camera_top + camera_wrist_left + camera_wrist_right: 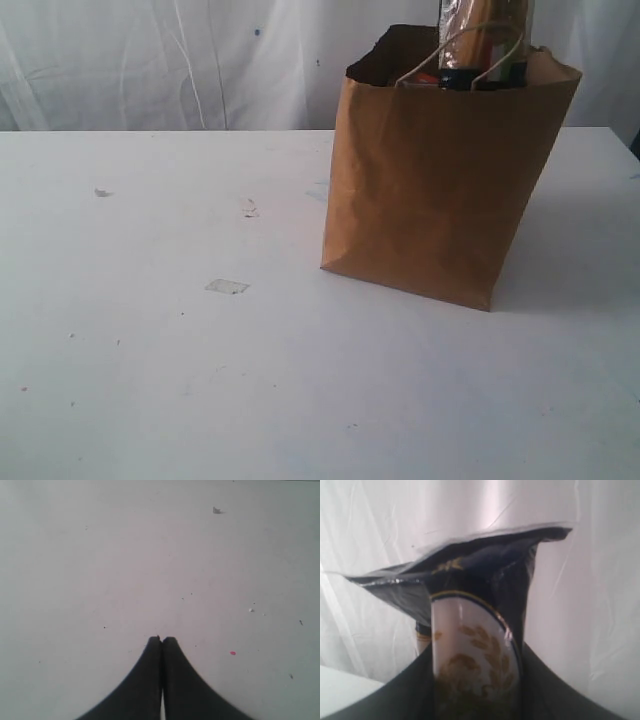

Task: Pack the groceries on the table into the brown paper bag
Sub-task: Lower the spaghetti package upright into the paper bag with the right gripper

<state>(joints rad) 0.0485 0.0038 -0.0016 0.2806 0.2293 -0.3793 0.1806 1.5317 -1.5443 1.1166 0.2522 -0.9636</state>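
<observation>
Blue-ended spaghetti pack (485, 575) is pinched between right gripper (475, 652) jaws, lower part inside brown paper bag (430, 200); left gripper (161, 641) jaws are pressed together.

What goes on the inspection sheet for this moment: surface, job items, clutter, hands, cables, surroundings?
Surface: white tabletop, flat, lightly scuffed.
Job's things: brown paper bag stands upright right of centre; spaghetti pack sticks up out of its mouth, with a dark item beside it that I cannot identify. No groceries lie loose on the table.
Clutter: small scrap and scattered specks; pink speck.
Hands: left hand shut and empty over bare table; right hand closed on the pack below its blue end.
Cables: nothing seen.
Surroundings: creased white backdrop sheet.
</observation>
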